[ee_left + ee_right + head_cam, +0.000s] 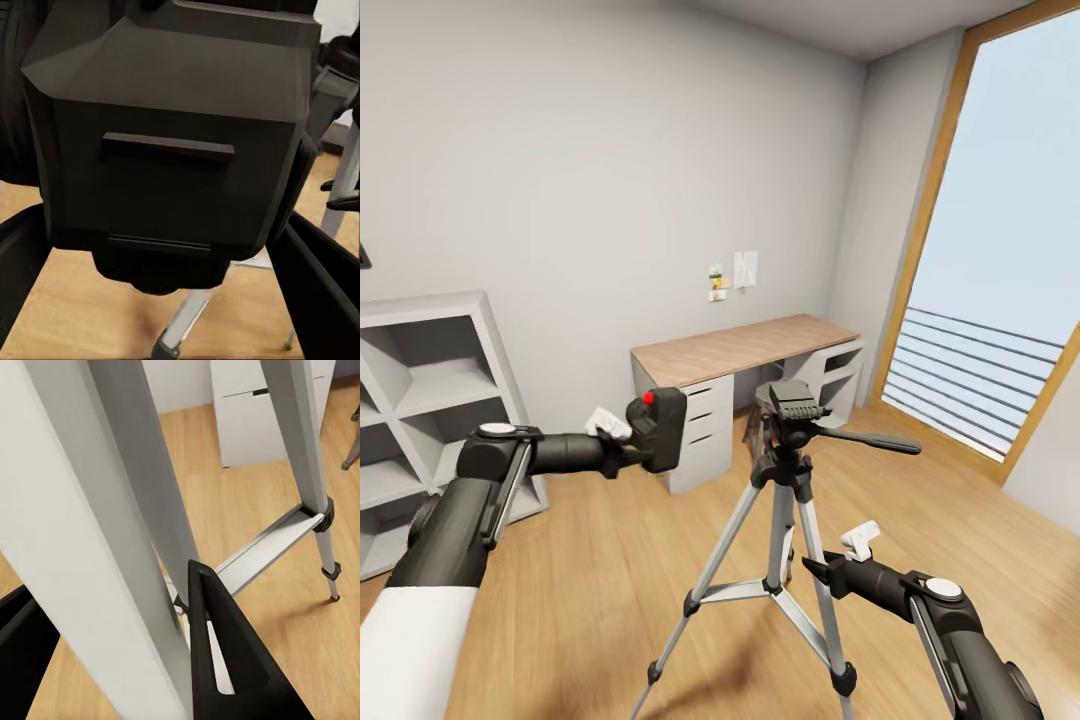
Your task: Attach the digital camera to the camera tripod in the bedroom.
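Note:
The digital camera [658,428], a chunky black body with a red button on top, hangs in the air left of the tripod head, with my left gripper [632,442] shut on it. In the left wrist view the camera [169,142] sits close between the black fingers [322,289]. The camera tripod [785,500] stands mid-floor on silver-grey legs, its black head [792,402] level with the camera and its pan handle [870,439] pointing right. My right gripper [815,572] is low at the tripod's right leg. One grey leg [112,577] passes between its fingers [225,660], which are shut on it.
A wood-topped desk [745,347] with white drawers [700,430] stands against the back wall behind the tripod. White cube shelves [430,400] are at the left. A tall window with a railing [1000,260] takes up the right wall. Open plank floor [590,590] lies around the tripod.

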